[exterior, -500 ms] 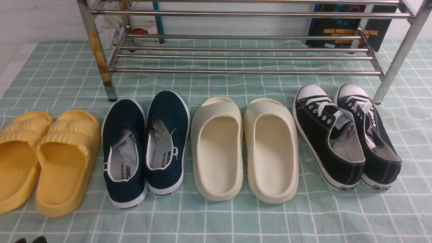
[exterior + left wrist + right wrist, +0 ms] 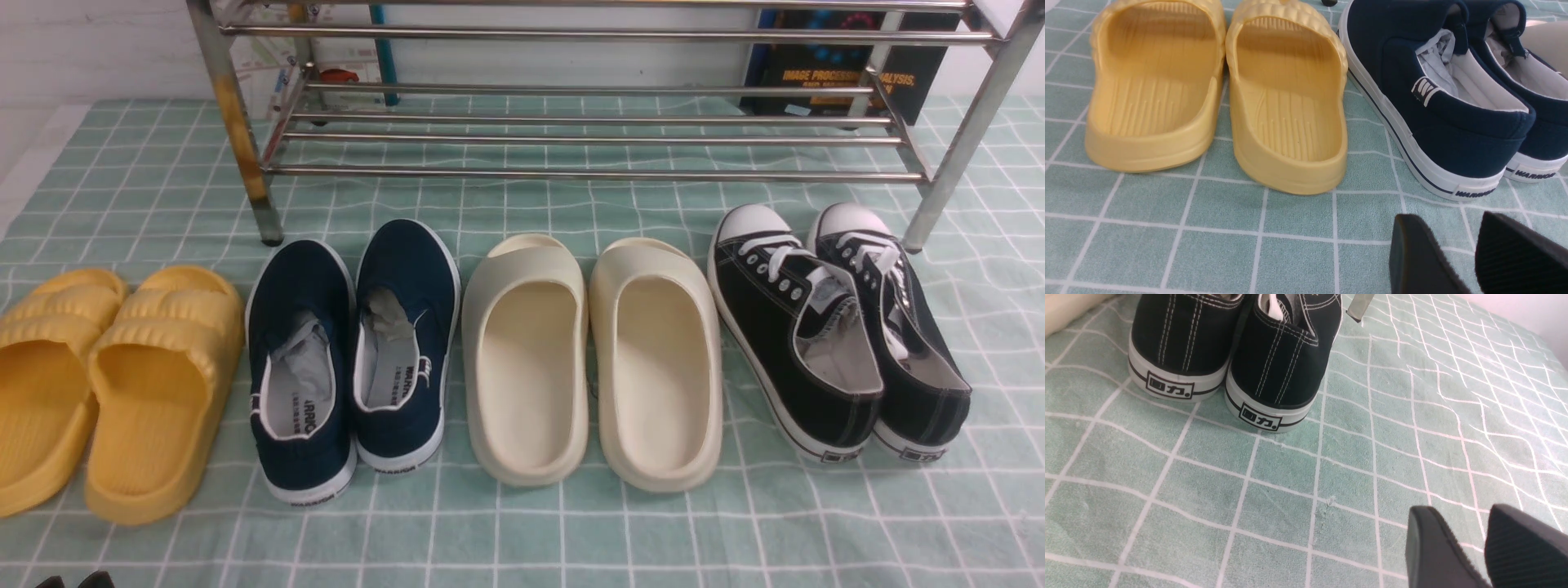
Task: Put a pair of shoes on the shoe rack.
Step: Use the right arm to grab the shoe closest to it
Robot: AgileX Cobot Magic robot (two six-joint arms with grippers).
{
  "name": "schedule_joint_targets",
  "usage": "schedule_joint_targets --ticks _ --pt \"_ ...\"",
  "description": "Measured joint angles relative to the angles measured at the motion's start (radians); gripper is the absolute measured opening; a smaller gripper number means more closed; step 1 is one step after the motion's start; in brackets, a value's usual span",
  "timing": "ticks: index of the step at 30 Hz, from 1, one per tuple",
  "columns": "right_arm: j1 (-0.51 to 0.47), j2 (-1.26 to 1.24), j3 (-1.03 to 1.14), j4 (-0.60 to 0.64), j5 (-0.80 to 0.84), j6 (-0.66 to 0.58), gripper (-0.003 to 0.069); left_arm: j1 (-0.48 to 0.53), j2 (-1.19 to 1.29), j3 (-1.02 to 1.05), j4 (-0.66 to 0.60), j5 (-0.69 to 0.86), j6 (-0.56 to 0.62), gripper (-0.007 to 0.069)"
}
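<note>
The pair of black canvas sneakers, one beside the other, stands on the cloth at the right, toes toward the shoe rack. The chrome rack spans the back, and its left leg is rust-stained. In the right wrist view the sneaker heels face me, and my right gripper is open and empty behind them, to their right. My left gripper is open and empty behind the navy slip-ons' heels. Only its tips show in the front view.
In a row left of the sneakers stand yellow slides, navy slip-ons and cream slides. A dark book leans behind the rack. A green checked cloth covers the table.
</note>
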Motion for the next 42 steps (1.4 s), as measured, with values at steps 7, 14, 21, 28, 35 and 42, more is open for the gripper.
schedule_joint_targets --ticks 7,14,21,28,35,42 --pt "0.0 0.0 0.0 0.0 0.0 0.0 0.0239 0.0 0.0 0.0 0.0 0.0 0.0 0.0237" --pt "0.0 0.0 0.0 -0.001 0.0 0.0 0.0239 0.0 0.0 0.0 0.0 0.0 0.0 0.0237" --pt "0.0 0.0 0.0 -0.001 0.0 0.0 0.0239 0.0 0.0 0.0 0.0 0.0 0.0 0.0237" --pt "0.0 0.0 0.0 -0.003 -0.011 0.0 0.0239 0.0 0.0 0.0 0.0 0.0 0.0 0.0237" --pt "0.0 0.0 0.012 -0.003 -0.18 0.0 0.0239 0.0 0.0 0.0 0.0 0.0 0.0 0.0237" --pt "0.0 0.0 0.012 -0.003 -0.401 0.0 0.0239 0.0 0.0 0.0 0.0 0.0 0.0 0.0237"
